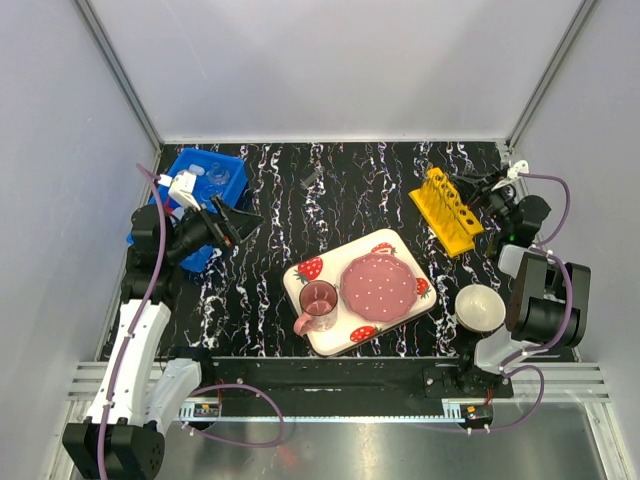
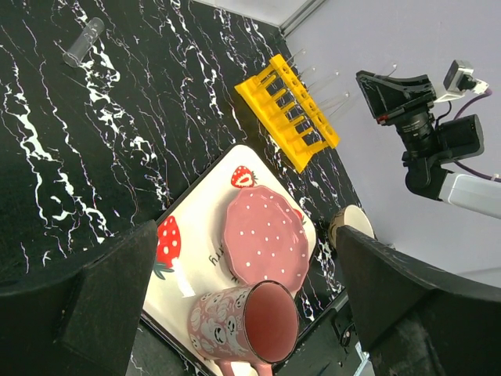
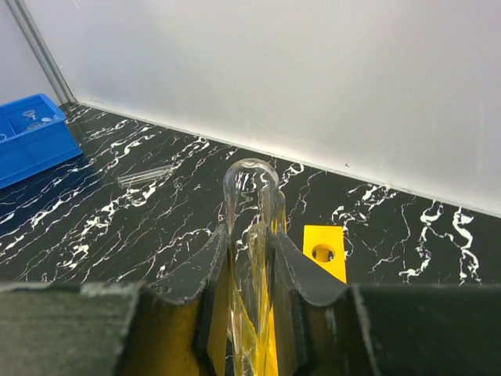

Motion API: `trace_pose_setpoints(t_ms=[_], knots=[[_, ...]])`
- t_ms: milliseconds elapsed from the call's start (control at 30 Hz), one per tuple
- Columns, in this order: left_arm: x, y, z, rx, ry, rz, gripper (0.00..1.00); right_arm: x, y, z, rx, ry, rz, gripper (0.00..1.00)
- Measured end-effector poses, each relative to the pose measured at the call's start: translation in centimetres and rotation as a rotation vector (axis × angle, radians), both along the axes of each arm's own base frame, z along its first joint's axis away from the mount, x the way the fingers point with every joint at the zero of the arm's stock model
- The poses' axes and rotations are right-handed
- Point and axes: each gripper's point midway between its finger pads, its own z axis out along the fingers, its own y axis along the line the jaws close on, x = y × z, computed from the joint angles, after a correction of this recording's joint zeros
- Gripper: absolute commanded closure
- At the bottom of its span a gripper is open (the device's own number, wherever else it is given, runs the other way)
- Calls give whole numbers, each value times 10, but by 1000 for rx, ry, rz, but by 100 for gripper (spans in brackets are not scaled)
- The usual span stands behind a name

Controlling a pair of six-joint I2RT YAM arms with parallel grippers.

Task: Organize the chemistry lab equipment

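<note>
The yellow holed rack (image 1: 445, 210) stands at the back right, with thin glass tubes sticking out of it in the left wrist view (image 2: 287, 112). My right gripper (image 1: 476, 192) is beside the rack, shut on a clear glass tube (image 3: 250, 196) held over the rack. A loose glass tube (image 1: 312, 178) lies on the table at the back middle; it also shows in the left wrist view (image 2: 84, 41) and the right wrist view (image 3: 145, 175). My left gripper (image 1: 235, 222) is open and empty, raised next to the blue bin (image 1: 232, 170). The squeeze bottle and the dome are in the blue bin.
The blue bin holds clear glassware (image 1: 215, 176). A strawberry-print tray (image 1: 300, 275) with a pink plate (image 1: 380, 285) and a pink cup (image 1: 318, 300) sits at the front centre. A white bowl (image 1: 480, 307) stands by the right arm's base.
</note>
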Motion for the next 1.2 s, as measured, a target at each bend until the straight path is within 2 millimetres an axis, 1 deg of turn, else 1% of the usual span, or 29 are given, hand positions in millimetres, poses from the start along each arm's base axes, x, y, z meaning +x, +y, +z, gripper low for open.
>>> trace_pose_setpoints(t_ms=[133,333,533,733,867,967,1033,1200], knots=[[1,0,2,-2,-11,0,1,3,0,-11,9,26,1,79],[1,0,-4,-3,-3,0,1,6,0,-23,16,53,3,78],[2,0,-4,-4,-8,0,1,10,-1,-41,28,94,4,76],[3,0,-11,-3,10,0,1,11,-1,-46,32,107,6,76],[5,0,-15,-2,23,0,1,10,-1,-44,36,102,7,76],[5,0,-15,-2,25,0,1,9,0,-38,43,93,8,76],[5,0,-15,-2,25,0,1,7,1,-28,46,75,10,76],[5,0,-15,-2,25,0,1,-1,4,7,37,-6,14,76]])
